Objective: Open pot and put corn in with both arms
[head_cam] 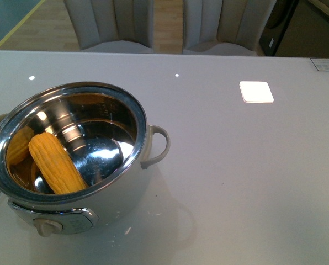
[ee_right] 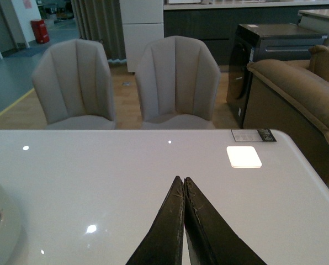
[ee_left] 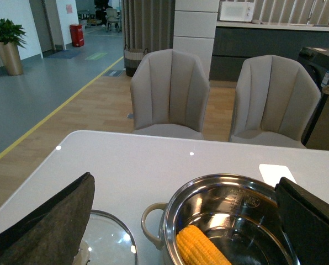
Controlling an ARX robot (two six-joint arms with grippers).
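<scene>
Corn (head_cam: pixel 57 163) lies in open pot (head_cam: pixel 70 215), lid (ee_left: pixel 106 240) beside it on table (head_cam: pixel 236 176); left pincer (ee_left: pixel 181 221) spread empty, right pincer (ee_right: pixel 184 185) closed empty; judged complete, so retract both high, clear of the rim.

We noted the pot (head_cam: pixel 70 143): polished steel, mirror-bright inside, pale matt handles. The corn (head_cam: pixel 57 163) looked bumpy and matt. The table (head_cam: pixel 236 165) was smooth, glossy grey. The glass lid (ee_left: pixel 106 240) was clear; the chairs (ee_left: pixel 170 94) were upholstered in cloth.
</scene>
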